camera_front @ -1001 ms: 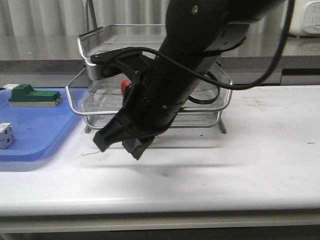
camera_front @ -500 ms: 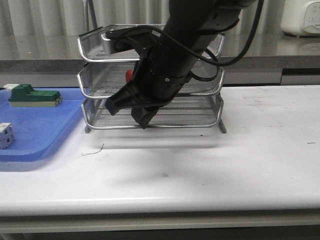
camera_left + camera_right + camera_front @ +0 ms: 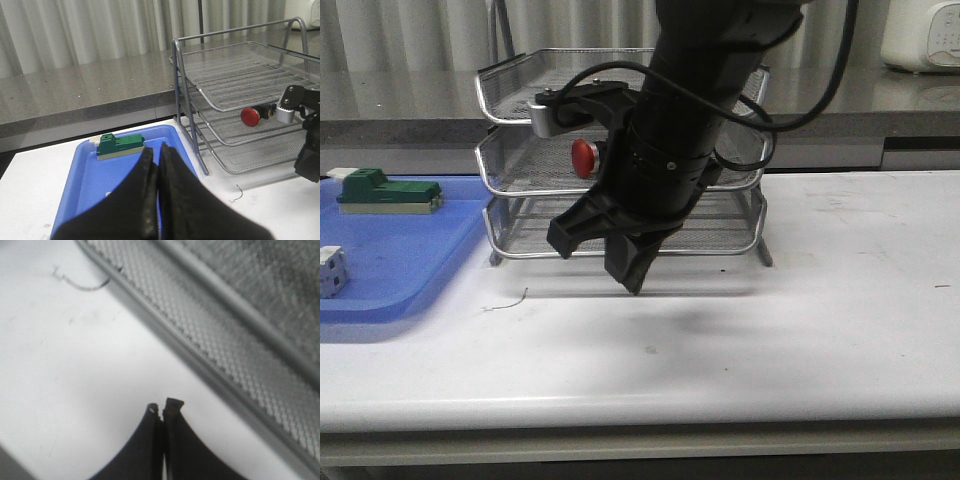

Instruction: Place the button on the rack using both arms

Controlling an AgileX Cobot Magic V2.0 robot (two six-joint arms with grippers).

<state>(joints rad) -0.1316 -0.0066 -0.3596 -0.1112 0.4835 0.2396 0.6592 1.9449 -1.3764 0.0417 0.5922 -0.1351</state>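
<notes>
Since the earlier frames the right arm (image 3: 690,130) has shifted a little to the right, its pincer (image 3: 605,250) now hanging over the tabletop (image 3: 800,300) just in front of the bottom tray; the button (image 3: 584,157) is now in plain sight where the arm hid most of it before. Button lies on its side in the middle tray, left part, red head facing left; left wrist view shows it too (image 3: 251,115), body pointing right toward the right arm's silver fitting (image 3: 286,114). Right pincer jaws closed together, empty, per right wrist view (image 3: 163,410), tips above bare tabletop beside the rack's bottom rim (image 3: 210,360). Small dark wire scrap (image 3: 507,302) lies on tabletop near rack's left front foot. Left pincer (image 3: 156,155) jaws pressed together, empty, held high and level, short of the blue tray (image 3: 90,175) at left. Green-and-beige block (image 3: 388,192) sits at far side of blue tray (image 3: 410,250); white cube (image 3: 330,271) near its middle. Rack stands far-centre on tabletop, three trays stacked, top and bottom trays with nothing visible in them.
</notes>
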